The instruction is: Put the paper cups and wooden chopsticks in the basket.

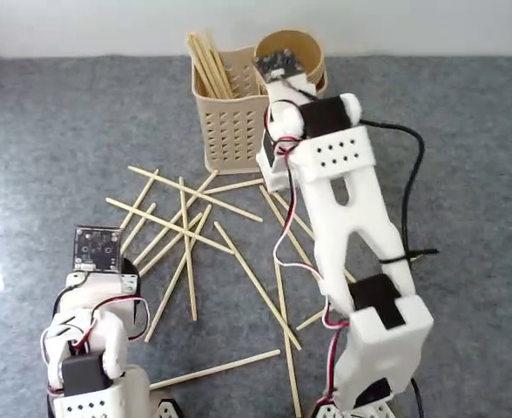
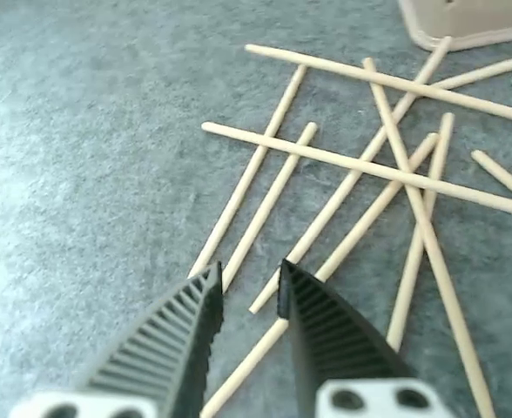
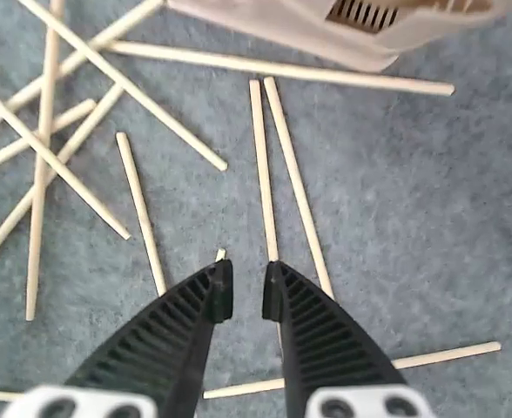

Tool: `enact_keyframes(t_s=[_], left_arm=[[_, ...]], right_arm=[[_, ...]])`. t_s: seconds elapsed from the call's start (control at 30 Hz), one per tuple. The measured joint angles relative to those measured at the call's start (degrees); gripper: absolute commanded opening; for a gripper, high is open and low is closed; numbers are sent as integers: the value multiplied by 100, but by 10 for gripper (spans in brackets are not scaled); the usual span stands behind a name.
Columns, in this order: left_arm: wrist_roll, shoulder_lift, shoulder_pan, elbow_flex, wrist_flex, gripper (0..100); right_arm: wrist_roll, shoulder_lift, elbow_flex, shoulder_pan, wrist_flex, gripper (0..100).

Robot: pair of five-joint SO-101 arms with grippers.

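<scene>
A beige slotted basket [image 1: 230,117] stands at the back of the grey mat, with several wooden chopsticks [image 1: 211,65] upright inside it. A brown paper cup [image 1: 301,48] sits at its far right side; I cannot tell whether it is inside. Several loose chopsticks [image 1: 186,231] lie crossed on the mat in front. My right gripper [image 3: 247,277] hovers slightly open over two parallel chopsticks [image 3: 278,165] near the basket's base [image 3: 326,35], holding nothing. My left gripper [image 2: 249,277] hangs slightly open above the near-left sticks [image 2: 265,205], also holding nothing.
The right arm [image 1: 343,200] stretches across the right of the mat toward the basket, covering some sticks. The left arm [image 1: 95,331] stays at the near left corner. More chopsticks [image 1: 217,370] lie near the front edge. Bare mat extends to the far left.
</scene>
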Motion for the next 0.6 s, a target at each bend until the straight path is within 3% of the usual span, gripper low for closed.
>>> enact_keyframes(t_s=[0.4, 0.6], left_arm=[[9, 0, -79, 0, 0, 99], [9, 0, -79, 0, 0, 99]], right_arm=[[193, 1336, 0, -985, -44, 69], [202, 1582, 0, -1152, -211, 59]])
